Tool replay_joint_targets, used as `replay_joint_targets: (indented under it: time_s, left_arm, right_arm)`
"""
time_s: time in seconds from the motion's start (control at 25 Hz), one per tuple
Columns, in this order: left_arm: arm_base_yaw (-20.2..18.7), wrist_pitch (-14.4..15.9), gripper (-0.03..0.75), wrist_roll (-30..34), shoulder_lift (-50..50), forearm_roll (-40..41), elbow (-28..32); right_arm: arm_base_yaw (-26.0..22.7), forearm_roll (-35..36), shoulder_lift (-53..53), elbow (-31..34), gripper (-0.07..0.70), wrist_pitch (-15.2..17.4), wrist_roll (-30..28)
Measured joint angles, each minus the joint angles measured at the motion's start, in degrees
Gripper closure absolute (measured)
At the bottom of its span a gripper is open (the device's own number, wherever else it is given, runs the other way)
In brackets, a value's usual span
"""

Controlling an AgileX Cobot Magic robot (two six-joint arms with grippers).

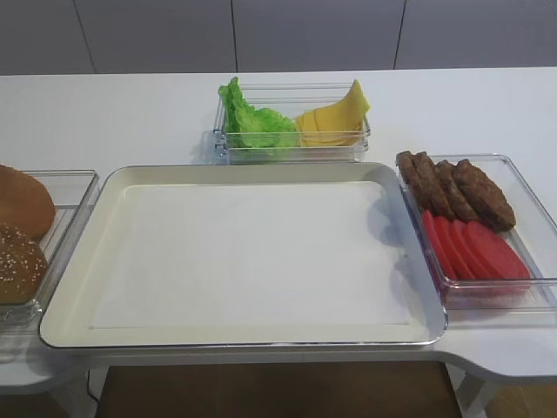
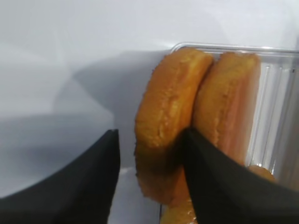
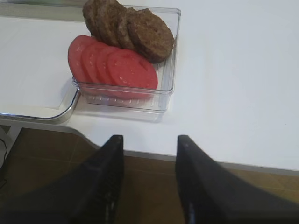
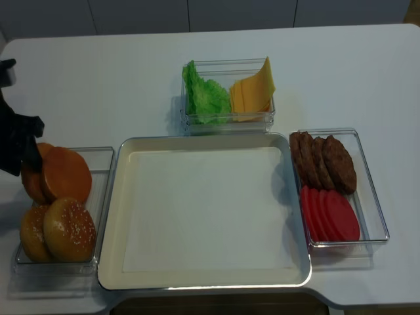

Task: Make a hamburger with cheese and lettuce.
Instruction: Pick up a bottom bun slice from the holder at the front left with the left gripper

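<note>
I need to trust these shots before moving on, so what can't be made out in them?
- Left claw: straddles the bun half in the left wrist view; actual contact unclear, too close and blurred.
- Bun tray: cut off by the exterior high view's left edge.
- Right claw: absent from both high views.
</note>
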Motion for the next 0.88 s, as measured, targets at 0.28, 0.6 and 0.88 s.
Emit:
replay_joint_targets:
  time_s: [0.28, 0.6, 0.88]
  left_arm:
    - [0.1, -0.1, 0.468, 1.3, 0.2, -2.2, -0.1]
    - [0.1, 0.1, 0.576, 1.6, 0.2, -3.4, -0.2]
    - [0.1, 0.1, 0.582, 1.5, 0.2, -3.6, -0.3]
  right_arm:
    - [0.0, 0.0, 0.0, 0.0, 0.332, 0.0, 0.0]
    - [0.0, 0.0, 0.0, 0.0, 0.332, 0.0, 0.1]
    - [0.0, 0.0, 0.0, 0.0, 0.332, 0.0, 0.1]
